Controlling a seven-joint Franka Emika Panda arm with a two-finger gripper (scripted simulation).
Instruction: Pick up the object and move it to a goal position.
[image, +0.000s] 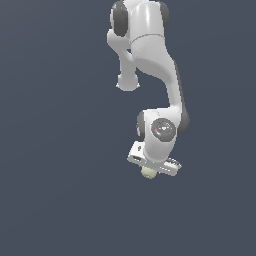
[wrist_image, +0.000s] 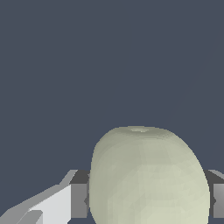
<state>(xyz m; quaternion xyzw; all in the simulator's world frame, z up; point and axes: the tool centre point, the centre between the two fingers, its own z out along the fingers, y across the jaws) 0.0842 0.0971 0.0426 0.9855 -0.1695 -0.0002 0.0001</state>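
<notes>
The object is a small pale yellowish-green ball (image: 147, 172). In the exterior view it shows just under the white gripper (image: 150, 171), mostly covered by the hand. In the wrist view the ball (wrist_image: 148, 175) fills the space between the two grey fingers (wrist_image: 78, 199), which press on both its sides. The gripper is shut on the ball. The arm reaches down from the top of the exterior view.
A plain dark grey-blue surface (image: 60, 200) fills both views. No other objects or edges show.
</notes>
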